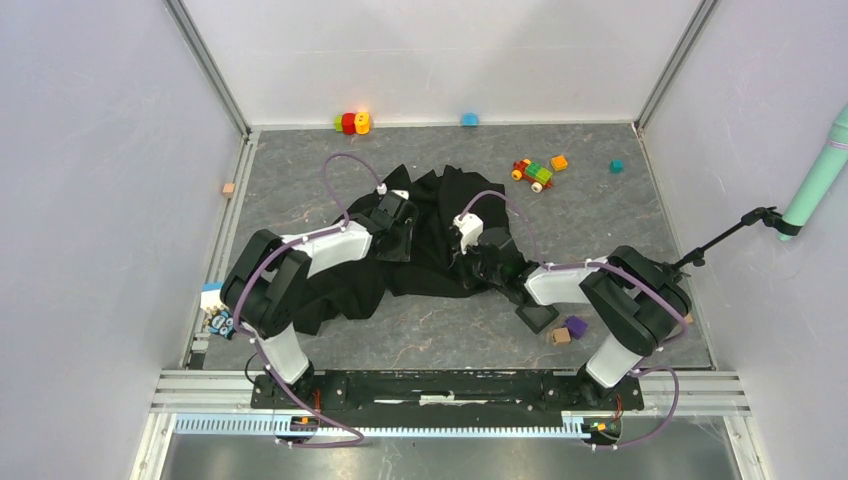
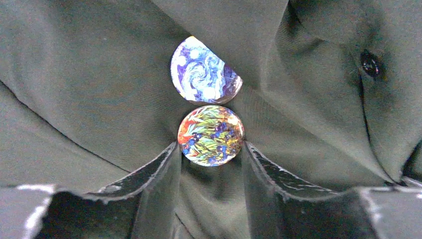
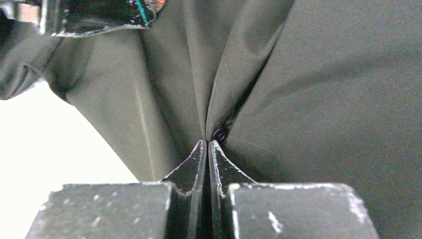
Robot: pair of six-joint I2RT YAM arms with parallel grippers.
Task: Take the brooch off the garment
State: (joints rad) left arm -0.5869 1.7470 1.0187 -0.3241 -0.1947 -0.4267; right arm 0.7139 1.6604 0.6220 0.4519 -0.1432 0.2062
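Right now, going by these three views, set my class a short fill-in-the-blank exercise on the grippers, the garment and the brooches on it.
1. In the left wrist view, ____ round brooches show on the garment.
2. The left gripper's fingers flank the multicoloured brooch, and the blue swirled brooch lies just ____ it in that view.
3. The right gripper is ____ on a fold of the garment.

Missing words: two; above; shut.

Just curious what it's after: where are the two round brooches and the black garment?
blue swirly brooch point(image 2: 201, 69): left wrist view, its painted face.
flowery brooch point(image 2: 211, 134): left wrist view, centre of its face.
garment point(image 2: 89, 89): left wrist view, smooth cloth left of brooches.
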